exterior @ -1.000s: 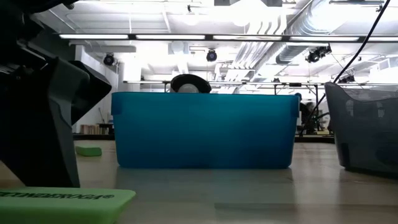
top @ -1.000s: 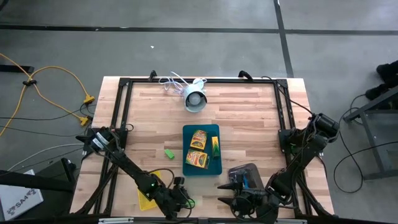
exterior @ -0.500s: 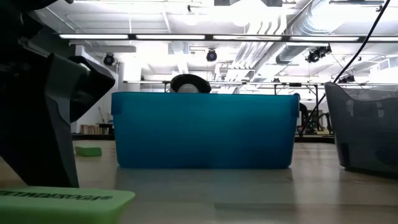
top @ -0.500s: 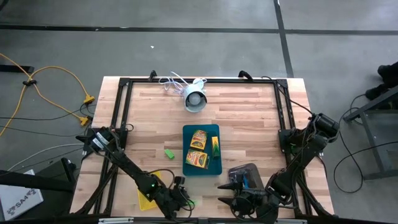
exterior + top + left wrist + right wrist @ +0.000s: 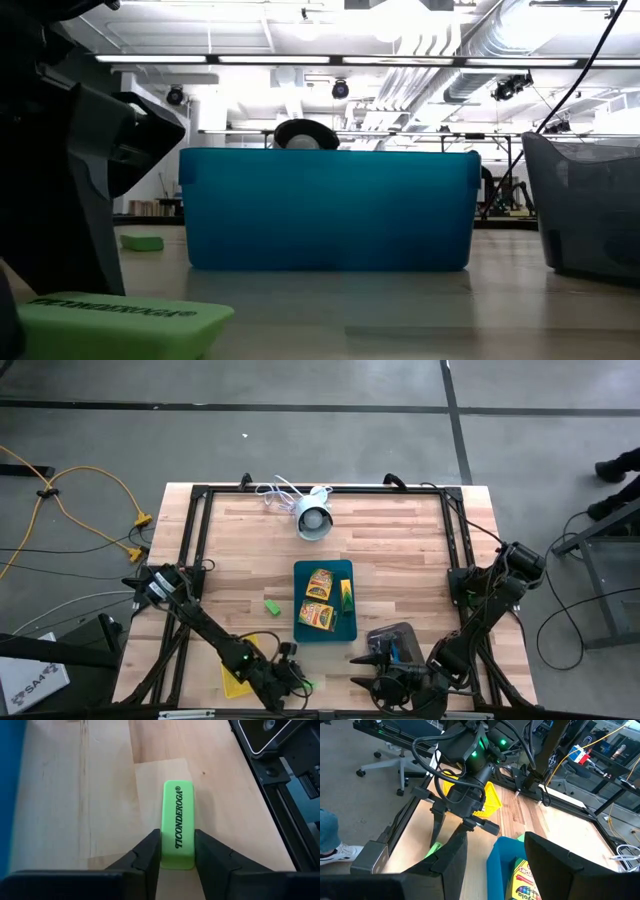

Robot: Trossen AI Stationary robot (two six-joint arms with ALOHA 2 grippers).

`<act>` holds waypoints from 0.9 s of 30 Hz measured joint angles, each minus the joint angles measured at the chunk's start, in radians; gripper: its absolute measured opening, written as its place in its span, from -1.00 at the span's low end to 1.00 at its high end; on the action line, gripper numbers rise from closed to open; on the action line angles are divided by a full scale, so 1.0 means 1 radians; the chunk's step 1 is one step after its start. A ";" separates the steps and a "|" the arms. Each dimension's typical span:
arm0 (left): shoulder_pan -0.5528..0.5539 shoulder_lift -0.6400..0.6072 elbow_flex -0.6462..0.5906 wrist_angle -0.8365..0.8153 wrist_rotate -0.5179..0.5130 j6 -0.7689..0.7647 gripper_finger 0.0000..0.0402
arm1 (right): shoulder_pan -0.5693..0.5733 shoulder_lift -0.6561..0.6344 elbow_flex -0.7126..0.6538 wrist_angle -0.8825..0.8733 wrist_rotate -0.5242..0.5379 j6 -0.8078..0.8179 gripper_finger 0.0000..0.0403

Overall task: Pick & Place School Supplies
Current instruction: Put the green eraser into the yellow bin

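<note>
Pale butcher-block planks form the table [image 5: 400,550], which stands on grey concrete. From above, the left gripper [image 5: 300,682] sits low at the near edge beside a yellow tray [image 5: 238,678], nipping a green eraser [image 5: 305,685]; a second green block [image 5: 271,607] lies on bare wood left of the teal tray [image 5: 347,628], which holds two yellow-orange boxes [image 5: 319,600]. The right gripper [image 5: 362,670] waits at the near edge by the dark grey tray [image 5: 400,633].

At table height, the eraser [image 5: 120,322] shows dark lettering, unreadable there, before the teal tray wall [image 5: 330,210].

Past the left wrist, two dark wedge fingers [image 5: 147,852] clamp the rounded eraser [image 5: 179,822], printed "TICONDEROGA®".

Past the right wrist, its own fingers [image 5: 452,852] stand well apart, holding nothing; a box end [image 5: 522,880] pictures crayons.
</note>
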 joint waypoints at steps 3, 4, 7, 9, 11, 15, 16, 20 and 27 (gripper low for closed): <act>-0.005 0.001 0.000 0.005 -0.001 0.000 -0.53 | 0.000 0.000 0.000 0.000 0.000 0.000 -0.06; -0.005 0.001 0.000 0.006 -0.002 0.000 -0.53 | 0.000 0.000 0.000 0.000 0.000 0.000 -0.06; -0.005 0.001 0.000 0.008 0.000 0.001 -0.54 | 0.000 0.000 0.000 0.000 0.000 0.000 -0.06; -0.005 0.001 0.000 0.010 0.000 0.001 -0.54 | 0.000 0.000 0.000 0.000 0.000 0.000 -0.06; -0.005 0.001 -0.001 0.013 0.000 0.001 -0.55 | 0.000 0.000 0.000 0.000 0.000 0.000 -0.06; -0.005 -0.002 -0.001 0.020 0.003 0.007 -0.55 | 0.000 0.000 0.000 0.000 0.000 0.000 -0.06; -0.005 -0.004 -0.001 0.021 0.005 0.011 -0.55 | 0.000 0.000 0.000 0.000 0.000 0.000 -0.06; -0.004 -0.024 -0.003 0.021 0.020 0.016 -0.55 | 0.000 0.000 0.000 0.000 0.000 0.000 -0.06; -0.004 -0.103 -0.003 0.032 0.006 0.067 -0.55 | 0.000 0.000 0.000 0.000 0.000 0.000 -0.06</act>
